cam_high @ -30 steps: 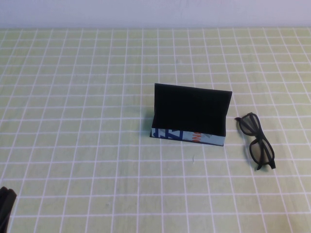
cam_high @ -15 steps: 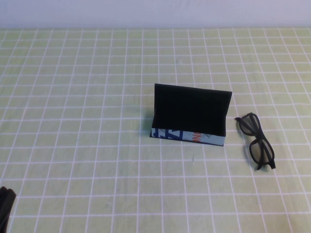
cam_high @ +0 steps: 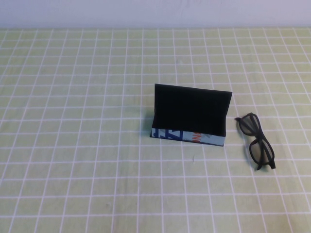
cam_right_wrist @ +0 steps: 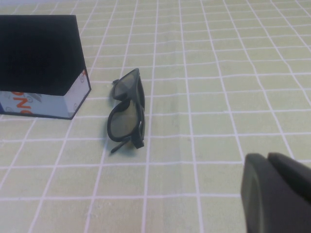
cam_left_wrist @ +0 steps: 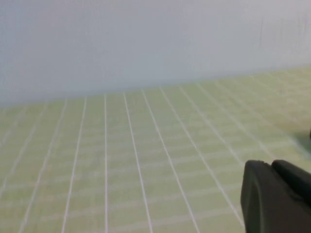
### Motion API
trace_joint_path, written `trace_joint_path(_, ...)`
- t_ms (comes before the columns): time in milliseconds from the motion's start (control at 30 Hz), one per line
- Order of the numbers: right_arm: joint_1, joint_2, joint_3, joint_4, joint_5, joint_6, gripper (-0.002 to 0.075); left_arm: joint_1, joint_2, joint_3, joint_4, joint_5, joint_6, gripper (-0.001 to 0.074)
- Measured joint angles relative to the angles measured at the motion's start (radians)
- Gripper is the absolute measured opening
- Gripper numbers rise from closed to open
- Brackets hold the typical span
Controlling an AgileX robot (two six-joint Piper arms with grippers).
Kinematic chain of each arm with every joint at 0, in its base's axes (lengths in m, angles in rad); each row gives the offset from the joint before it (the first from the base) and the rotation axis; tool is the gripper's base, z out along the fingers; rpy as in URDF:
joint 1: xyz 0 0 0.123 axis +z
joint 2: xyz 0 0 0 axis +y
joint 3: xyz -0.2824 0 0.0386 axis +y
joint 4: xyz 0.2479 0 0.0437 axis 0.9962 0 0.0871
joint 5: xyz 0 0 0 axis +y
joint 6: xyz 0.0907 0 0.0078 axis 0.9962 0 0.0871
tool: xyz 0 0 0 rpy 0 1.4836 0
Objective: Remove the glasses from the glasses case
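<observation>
Black plastic-framed glasses (cam_high: 256, 141) lie out, R of open matte black case (cam_high: 189, 116), nearer right gripper (cam_right_wrist: 277, 194); left gripper (cam_left_wrist: 274, 196) far off; jaws shut on both.

Both hands (cam_left_wrist: 277, 196) (cam_right_wrist: 277, 191) — matte black, rounded casings.

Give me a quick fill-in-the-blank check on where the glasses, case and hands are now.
1. The glasses lie on the ____, outside the glasses case.
2. They lie on the case's ____ side.
3. The case's lid stands ____.
4. The left hand and right hand show only in the ____ views.

Missing: table; right; open; wrist
</observation>
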Motion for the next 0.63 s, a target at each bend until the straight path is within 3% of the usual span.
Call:
trace_joint_path(100,0.0,0.0,0.0,0.002,0.0,0.0,-0.0018,0.023,-0.004,0.001,0.205,0.194,-0.227,-0.0004)
trace_joint_path(200,0.0,0.0,0.0,0.003,0.001,0.0,-0.0018,0.029,-0.006,0.001,0.276,0.263,-0.319,-0.0004)
trace_joint_path(633,0.0,0.0,0.0,0.006,0.001,0.0,-0.0018,0.029,-0.008,-0.001,0.304,0.275,-0.351,-0.0004)
